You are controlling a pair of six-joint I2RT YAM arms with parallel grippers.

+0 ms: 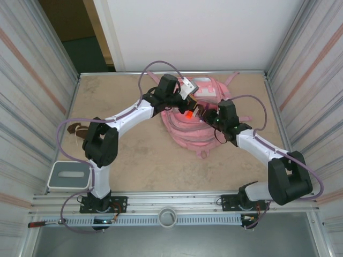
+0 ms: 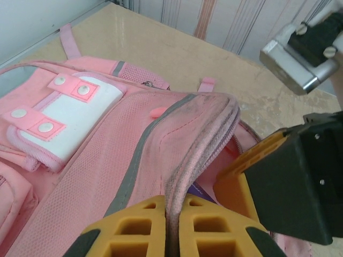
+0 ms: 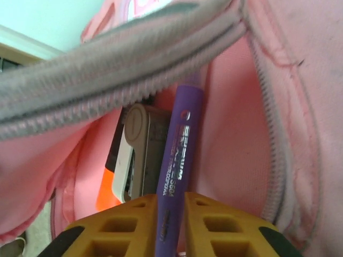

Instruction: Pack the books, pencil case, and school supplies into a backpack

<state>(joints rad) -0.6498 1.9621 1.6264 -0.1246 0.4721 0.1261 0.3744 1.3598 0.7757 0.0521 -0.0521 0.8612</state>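
Squarely, the purple pen (image 3: 179,155) sits pinched between the right gripper's (image 3: 171,202) fingers.

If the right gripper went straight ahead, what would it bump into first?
The purple pen held by the right gripper would probably hit pink lining inside the backpack first; depth is hard to judge.
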